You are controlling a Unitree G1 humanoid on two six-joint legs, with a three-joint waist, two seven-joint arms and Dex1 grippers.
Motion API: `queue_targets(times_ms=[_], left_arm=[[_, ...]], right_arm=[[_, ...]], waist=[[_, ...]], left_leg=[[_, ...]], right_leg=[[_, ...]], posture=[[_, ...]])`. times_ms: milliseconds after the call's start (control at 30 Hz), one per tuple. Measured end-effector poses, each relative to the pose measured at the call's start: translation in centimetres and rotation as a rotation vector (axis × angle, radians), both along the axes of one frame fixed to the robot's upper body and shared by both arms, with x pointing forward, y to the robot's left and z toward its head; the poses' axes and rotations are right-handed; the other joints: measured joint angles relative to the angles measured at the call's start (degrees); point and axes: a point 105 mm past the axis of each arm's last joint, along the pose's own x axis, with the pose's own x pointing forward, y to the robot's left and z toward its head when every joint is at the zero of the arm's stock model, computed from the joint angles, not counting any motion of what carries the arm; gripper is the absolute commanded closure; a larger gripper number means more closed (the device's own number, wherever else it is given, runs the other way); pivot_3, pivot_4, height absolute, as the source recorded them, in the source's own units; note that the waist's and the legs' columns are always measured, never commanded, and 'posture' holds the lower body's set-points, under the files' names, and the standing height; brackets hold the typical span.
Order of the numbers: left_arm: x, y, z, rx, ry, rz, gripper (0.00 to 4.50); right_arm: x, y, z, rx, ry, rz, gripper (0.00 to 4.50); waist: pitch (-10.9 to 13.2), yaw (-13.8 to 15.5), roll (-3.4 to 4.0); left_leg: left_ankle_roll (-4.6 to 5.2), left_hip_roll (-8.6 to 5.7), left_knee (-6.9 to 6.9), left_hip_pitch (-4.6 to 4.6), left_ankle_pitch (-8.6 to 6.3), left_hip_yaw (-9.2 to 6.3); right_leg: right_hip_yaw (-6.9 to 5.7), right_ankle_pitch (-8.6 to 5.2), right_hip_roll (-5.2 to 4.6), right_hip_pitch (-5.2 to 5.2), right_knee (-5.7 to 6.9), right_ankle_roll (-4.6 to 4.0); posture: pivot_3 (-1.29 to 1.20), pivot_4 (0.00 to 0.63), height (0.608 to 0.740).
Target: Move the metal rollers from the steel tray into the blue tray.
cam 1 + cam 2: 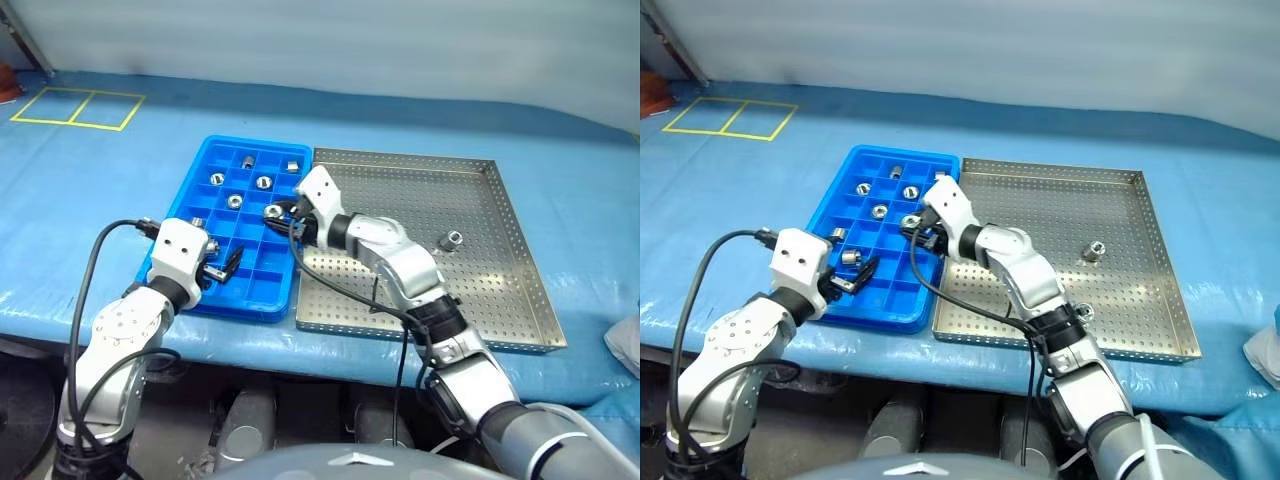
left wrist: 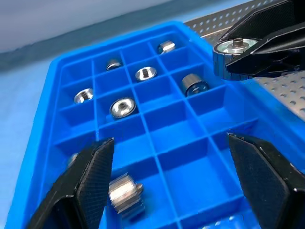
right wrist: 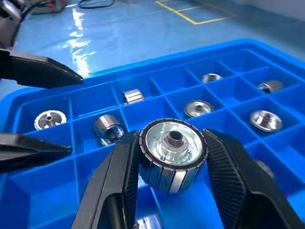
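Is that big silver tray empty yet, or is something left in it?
Not empty: one metal roller lies on the steel tray.

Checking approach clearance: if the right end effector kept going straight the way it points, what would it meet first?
Probably the bright blue compartmented plastic tray. The right end effector, shut on a shiny ribbed metal roller, aims at open cells just ahead; depth is unclear.

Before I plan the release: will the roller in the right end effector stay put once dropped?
The roller is a short ribbed metal cylinder, so it will likely roll if it lands sideways. The blue tray walls should stop it. It probably feels heavy for its size.
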Motion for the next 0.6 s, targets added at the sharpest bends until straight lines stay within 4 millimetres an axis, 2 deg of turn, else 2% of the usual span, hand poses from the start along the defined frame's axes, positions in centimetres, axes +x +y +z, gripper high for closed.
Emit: queue_targets(times_ms=[233, 433, 500, 600], left_arm=[[-1.3, -0.8, -1.0, -0.019, 0.036, -0.010, 0.40], [-1.6, -1.4, -1.2, -0.027, 0.045, -0.031, 0.40], [-1.6, -1.6, -1.2, -0.028, 0.043, -0.037, 0.40], [-1.4, -2.0, -1.0, -0.030, 0.039, -0.056, 0.40]], right_arm=[[1.6, 1.4, -1.6, -0.042, 0.015, 0.015, 2.75], [2.4, 1.1, -3.3, -0.084, 0.046, -0.007, 2.75], [2.6, 0.7, -3.3, -0.096, 0.035, -0.017, 2.01], [3.1, 0.1, -3.1, -0.109, 0.008, -0.047, 1.17]], waist=[[0.0, 3.3, 0.01], [0.0, 5.4, 0.01], [0.0, 5.8, 0.02], [0.0, 6.1, 0.02]], left_leg=[[-0.03, 0.00, -0.09, -0.02, -0.01, 0.02], [-0.08, 0.03, -0.36, -0.04, 0.01, 0.01], [-0.09, 0.06, -0.39, -0.03, 0.00, 0.02], [-0.13, 0.07, -0.39, -0.08, 0.02, 0.01]], right_leg=[[-0.02, -0.03, 0.00, -0.08, -0.04, -0.04], [-0.08, -0.13, 0.01, -0.22, -0.06, -0.20], [-0.09, -0.14, 0.04, -0.24, -0.04, -0.22], [-0.11, -0.15, 0.04, -0.29, -0.03, -0.23]], posture=[[0.51, 0.150, 0.740], [0.51, 0.150, 0.740], [0.49, 0.150, 0.740], [0.46, 0.150, 0.740]])
